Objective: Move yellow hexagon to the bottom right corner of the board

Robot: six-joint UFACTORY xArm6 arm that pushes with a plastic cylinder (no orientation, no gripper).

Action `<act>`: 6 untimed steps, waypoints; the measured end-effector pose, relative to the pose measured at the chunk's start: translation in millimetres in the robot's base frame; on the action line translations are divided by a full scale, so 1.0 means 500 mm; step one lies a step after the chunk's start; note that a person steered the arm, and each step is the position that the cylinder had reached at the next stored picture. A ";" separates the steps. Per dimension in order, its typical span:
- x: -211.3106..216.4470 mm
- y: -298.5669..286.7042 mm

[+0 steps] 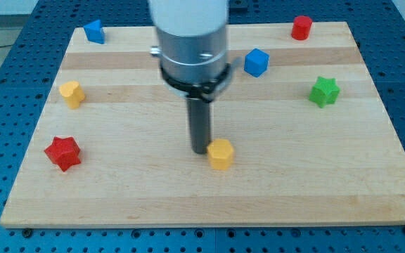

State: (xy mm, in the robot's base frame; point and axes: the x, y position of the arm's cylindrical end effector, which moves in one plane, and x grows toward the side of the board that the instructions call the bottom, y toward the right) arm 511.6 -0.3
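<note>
Where my tip (202, 150) meets the board (329, 183), yellow hexagon (221, 154) apparently touching, view's right.

The rod's tip (201, 150) sits on the wooden board (118, 190), touching the yellow hexagon (221, 154) from its ten o'clock. A red star (63, 152) lies far off at nine, a green star (324, 91) at two.
</note>
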 end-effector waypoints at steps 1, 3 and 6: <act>0.042 0.113; 0.069 0.095; 0.140 0.162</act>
State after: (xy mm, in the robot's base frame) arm 581.8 80.5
